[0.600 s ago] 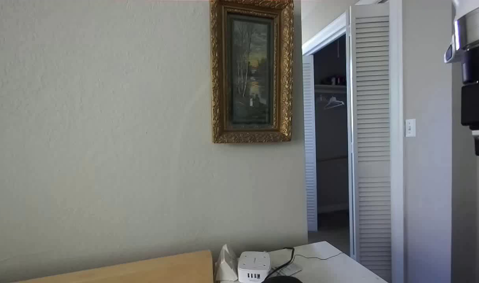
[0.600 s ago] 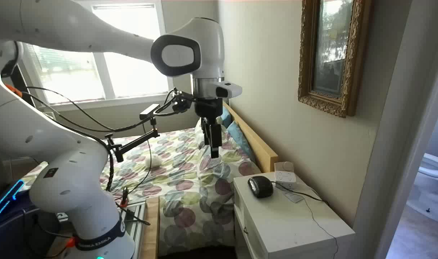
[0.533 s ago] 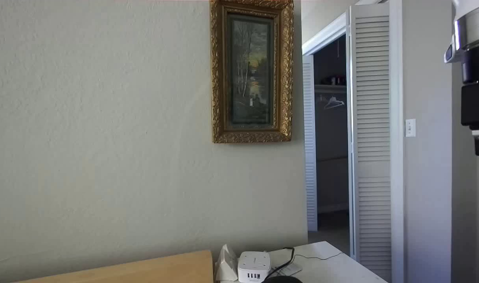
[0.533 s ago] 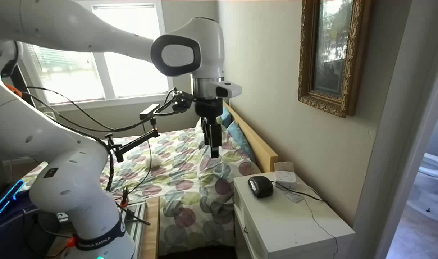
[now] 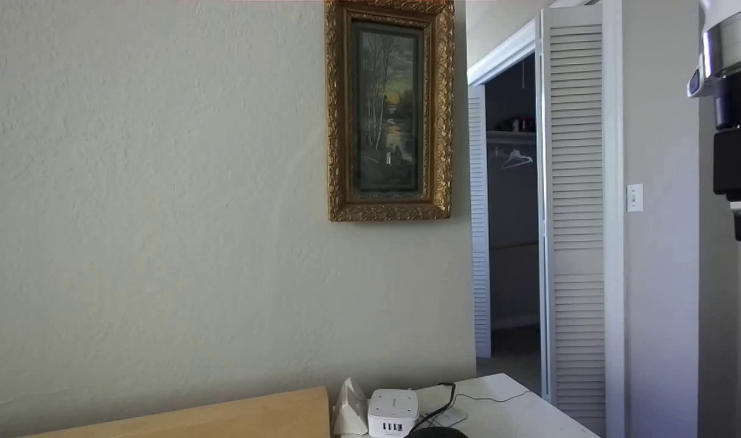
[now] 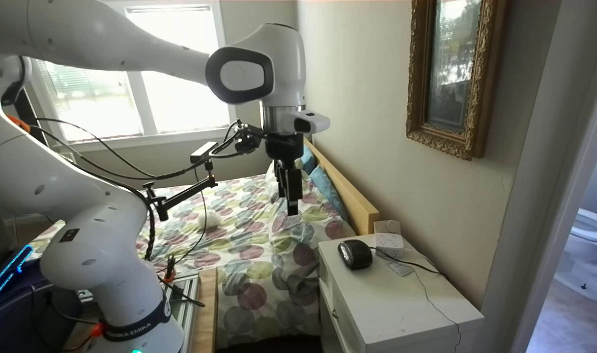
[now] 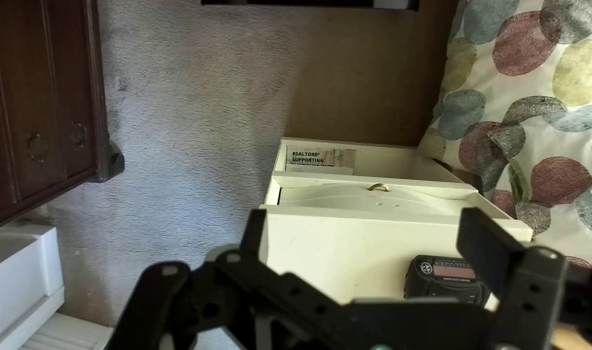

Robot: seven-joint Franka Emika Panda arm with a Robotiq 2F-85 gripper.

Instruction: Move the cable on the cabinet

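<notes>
cable (image 6: 410, 263) on wht cab (image 6: 386, 304), "realtors supporting" paper (image 7: 320, 158) in open drwr (image 7: 388, 164)

Black along cable (image 5: 432, 415), on gripper (image 7: 362, 223) and on device (image 7: 446, 287), with dull red across its panel (image 7: 454, 272). White on cabinet (image 6: 401, 306), honey tan on headboard (image 6: 350, 196), ornate gold on frame (image 5: 339, 121), dark brown on dresser (image 7: 38, 97). White again on bedspread (image 6: 259, 255), boldly spotted in overlapping plum, olive, grey and pale blue; muted blue on pillow (image 6: 326, 189).
</notes>
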